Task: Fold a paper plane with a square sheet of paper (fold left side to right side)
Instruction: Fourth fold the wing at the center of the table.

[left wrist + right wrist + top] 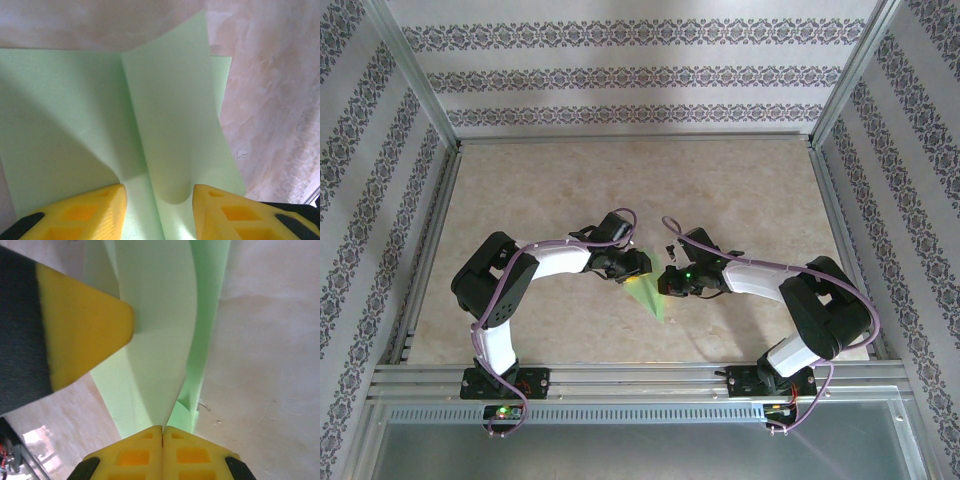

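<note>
The light green sheet of paper (pixel 647 297) lies partly folded on the table between the two arms, tapering to a point toward the near edge. In the right wrist view my right gripper (pixel 163 432) is shut on the edge of a flap of the paper (pixel 155 335), which it holds lifted off the layers below. My left gripper (pixel 159 210) is open just above the paper (pixel 60 125), one yellow finger on each side of the raised, curling flap (pixel 172 125). One left fingertip (pixel 85 335) presses beside the flap in the right wrist view. In the top view the grippers (pixel 632 264) (pixel 676 281) almost meet.
The paper rests on a beige marbled tabletop (pixel 620 190), bounded by aluminium rails (pixel 630 378) at the near edge and patterned walls on three sides. Both arms bend inward toward the table's centre, close to each other.
</note>
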Controlling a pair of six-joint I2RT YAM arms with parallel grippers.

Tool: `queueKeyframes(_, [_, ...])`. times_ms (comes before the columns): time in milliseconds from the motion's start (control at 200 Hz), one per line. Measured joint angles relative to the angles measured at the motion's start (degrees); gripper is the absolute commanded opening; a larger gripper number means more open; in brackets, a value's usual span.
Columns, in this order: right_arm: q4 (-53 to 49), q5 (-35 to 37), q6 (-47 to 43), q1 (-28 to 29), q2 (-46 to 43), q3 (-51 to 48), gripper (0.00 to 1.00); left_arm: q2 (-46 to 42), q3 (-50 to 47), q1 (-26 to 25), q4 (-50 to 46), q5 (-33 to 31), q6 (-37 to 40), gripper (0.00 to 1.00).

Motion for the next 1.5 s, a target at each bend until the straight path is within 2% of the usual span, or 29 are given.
queueKeyframes(1499, [-1.3, 1.8, -1.9, 0.0, 4.0, 2.5, 0.02, 0.1, 0.3, 0.0, -0.5, 0.0, 0.2, 0.41])
